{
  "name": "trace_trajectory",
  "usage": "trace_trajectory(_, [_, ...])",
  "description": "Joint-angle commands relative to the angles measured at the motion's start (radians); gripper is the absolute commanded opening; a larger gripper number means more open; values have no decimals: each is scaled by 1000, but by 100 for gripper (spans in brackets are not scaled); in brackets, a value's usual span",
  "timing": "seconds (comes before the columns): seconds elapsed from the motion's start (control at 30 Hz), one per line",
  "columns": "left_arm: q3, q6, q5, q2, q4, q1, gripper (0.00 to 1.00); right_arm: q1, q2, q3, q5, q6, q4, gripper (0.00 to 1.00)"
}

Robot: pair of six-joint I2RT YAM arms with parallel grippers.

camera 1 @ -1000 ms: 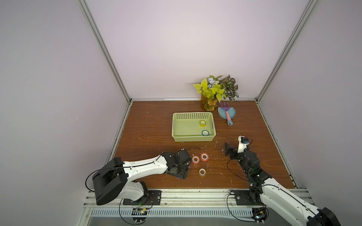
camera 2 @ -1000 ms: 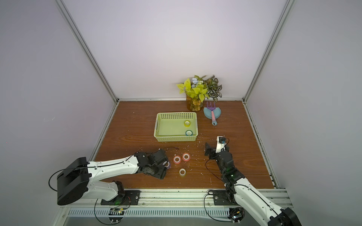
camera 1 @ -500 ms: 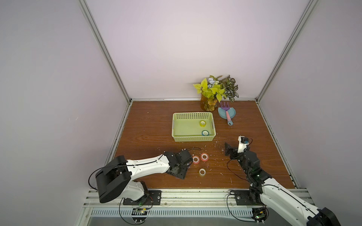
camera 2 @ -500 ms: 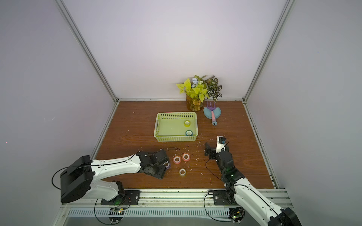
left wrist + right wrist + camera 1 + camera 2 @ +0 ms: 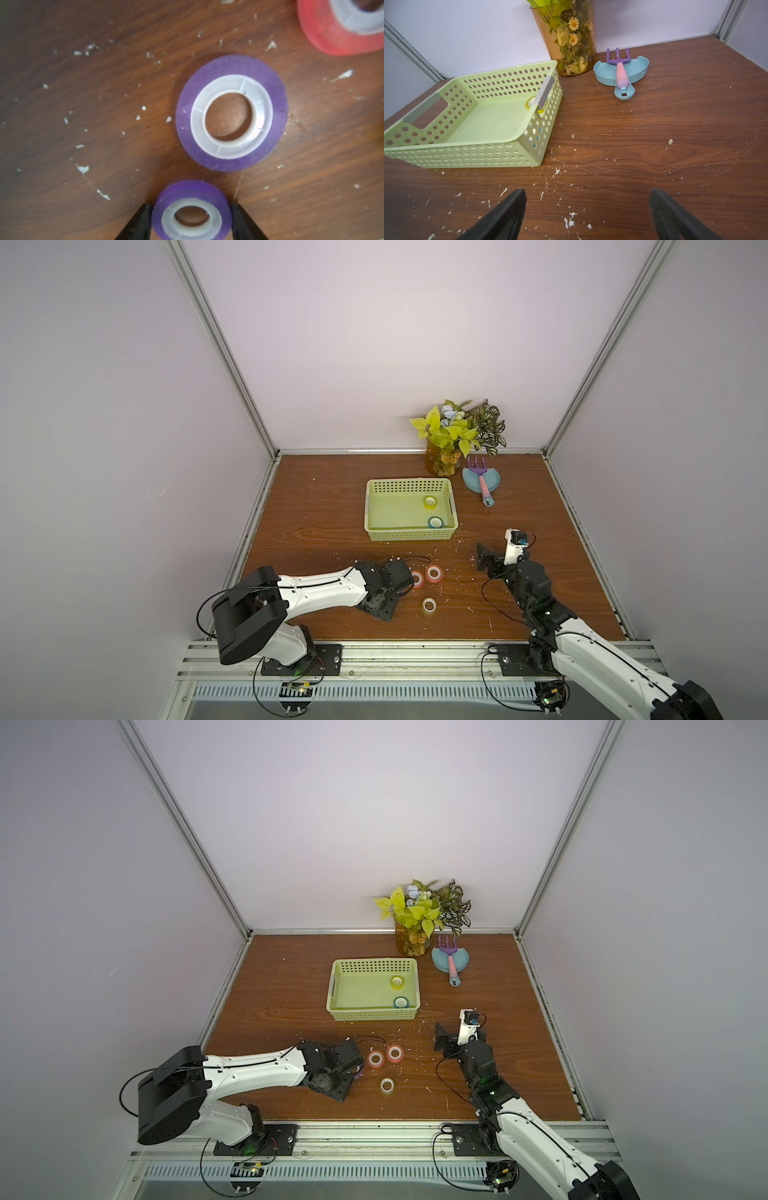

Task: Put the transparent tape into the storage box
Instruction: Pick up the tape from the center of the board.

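Left fingers: the left fingers [image 5: 139, 224] touch the nearer purple roll [image 5: 191, 191] on both sides, a grasp across its outer wall. The roll lies flat on the table [image 5: 83, 93].
Right fingers: the right fingers [image 5: 500, 220] are spread wide with nothing between them, over bare table at about 4 o'clock from the storage box [image 5: 409, 536].
Tape in the box: a yellow roll [image 5: 430, 501] and a blue roll [image 5: 435, 522] lie flat by the box's 3 o'clock wall.
Tape on the table: five rolls sit at 6 o'clock from the box. They are the grasped one, a second purple roll [image 5: 230, 65] just beside it, two orange-red rolls [image 5: 434, 573] side by side, and a colourless roll [image 5: 429, 605] nearest the robot.
Handling: each roll is probably very light, with a stiff white core. The wound tape looks smooth, so it could slip or squirt out under a hard squeeze, but it is not fragile.
Where to hold: across the full outer diameter at mid-height seems soundest. A pinch on the wall, with one finger through the core hole, would also serve.
Neighbours: the second purple roll lies close, so a lift straight up seems wise.
Writing: no brand, label or lettering can be read on the rolls or the box.
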Motion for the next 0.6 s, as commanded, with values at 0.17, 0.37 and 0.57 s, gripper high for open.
trace_trajectory(0.17, [2,9,22,26,-12,-16,56,2,-2,31,-4,9,45,99])
trace_trajectory(0.37, [54,33,29,27,-28,-5,55,2,-3,32,-6,9,45,99])
trace_trajectory(0.57, [140,94,9,42,-90,42,54,2,-3,32,-6,10,45,99])
